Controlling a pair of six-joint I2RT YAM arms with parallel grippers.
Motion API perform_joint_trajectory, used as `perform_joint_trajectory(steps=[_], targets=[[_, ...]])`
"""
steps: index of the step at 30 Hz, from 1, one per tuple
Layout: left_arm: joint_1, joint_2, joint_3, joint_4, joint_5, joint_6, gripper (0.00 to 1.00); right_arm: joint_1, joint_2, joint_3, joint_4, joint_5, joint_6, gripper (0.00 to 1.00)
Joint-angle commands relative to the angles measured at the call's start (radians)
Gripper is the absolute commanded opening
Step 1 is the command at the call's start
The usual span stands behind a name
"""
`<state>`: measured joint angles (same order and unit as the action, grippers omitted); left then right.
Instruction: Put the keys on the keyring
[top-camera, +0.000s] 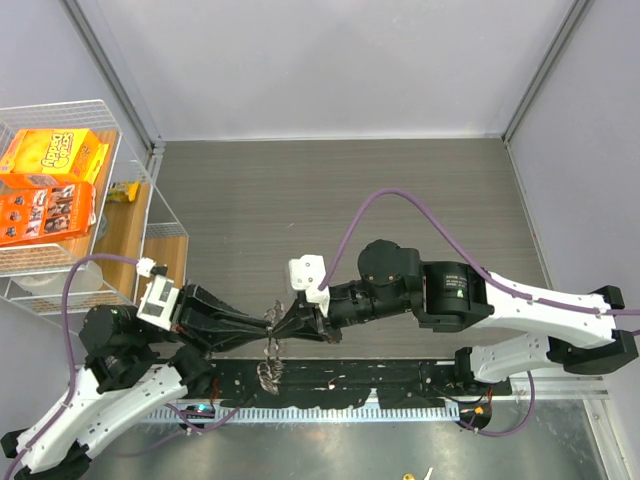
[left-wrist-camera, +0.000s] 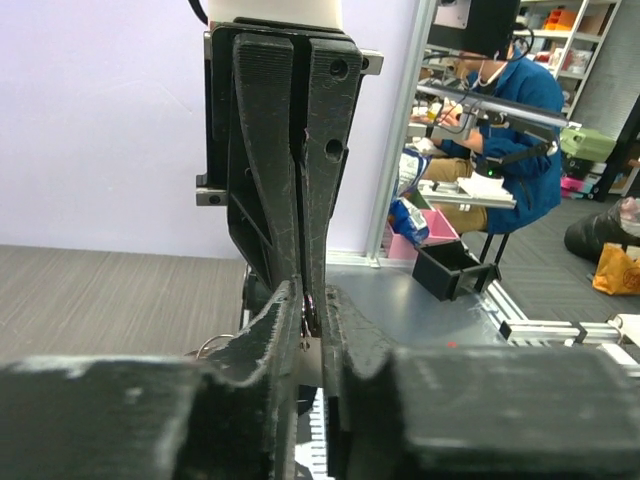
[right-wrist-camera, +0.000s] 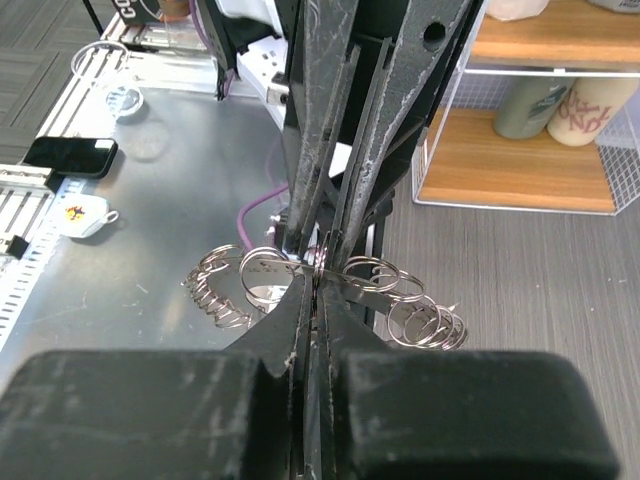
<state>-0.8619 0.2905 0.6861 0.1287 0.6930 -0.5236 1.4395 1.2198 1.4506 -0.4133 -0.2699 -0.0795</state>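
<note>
Looking at this, both arms meet nose to nose over the near edge of the surface (top-camera: 350, 200), with the keyring (right-wrist-camera: 425, 318) caught right where the tips touch. The right gripper (right-wrist-camera: 315, 300) has its fingers pressed flat together on the ring wire, no gap at all, so loops of silvery metal spill out to either side of it. The left gripper (left-wrist-camera: 312, 325) comes in from the opposite way, fingers down to a thin slit with a sliver of the bunch's metal sitting in it.

My read: pinching from two sides stops the floppy thing from swinging and gives one arm something to pull against, which you'd need to pry the ring open for threading. In the top view the rest of the bunch dangles below the pinch point, off the surface. Can't spot a loose key anywhere in these views, so I honestly can't tell whether one is already between the tips or hidden behind the fingers.
</note>
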Motion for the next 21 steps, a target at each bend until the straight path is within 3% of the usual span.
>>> perform_joint_trajectory(steps=[1,5,8,21], targets=[[-0.003,0.006,0.085,-0.153,0.045,0.003,0.23,0.007,0.018,0.109,-0.166,-0.002,-0.023,0.06],[-0.003,0.019,0.121,-0.329,0.068,0.049,0.42,0.009,0.037,0.151,-0.304,-0.017,-0.026,0.06],[-0.003,0.050,0.138,-0.417,0.102,0.068,0.47,0.006,0.049,0.154,-0.372,-0.054,-0.023,0.05],[-0.003,0.170,0.136,-0.596,0.155,0.125,0.48,-0.028,0.070,0.085,-0.391,-0.175,0.063,0.06]])
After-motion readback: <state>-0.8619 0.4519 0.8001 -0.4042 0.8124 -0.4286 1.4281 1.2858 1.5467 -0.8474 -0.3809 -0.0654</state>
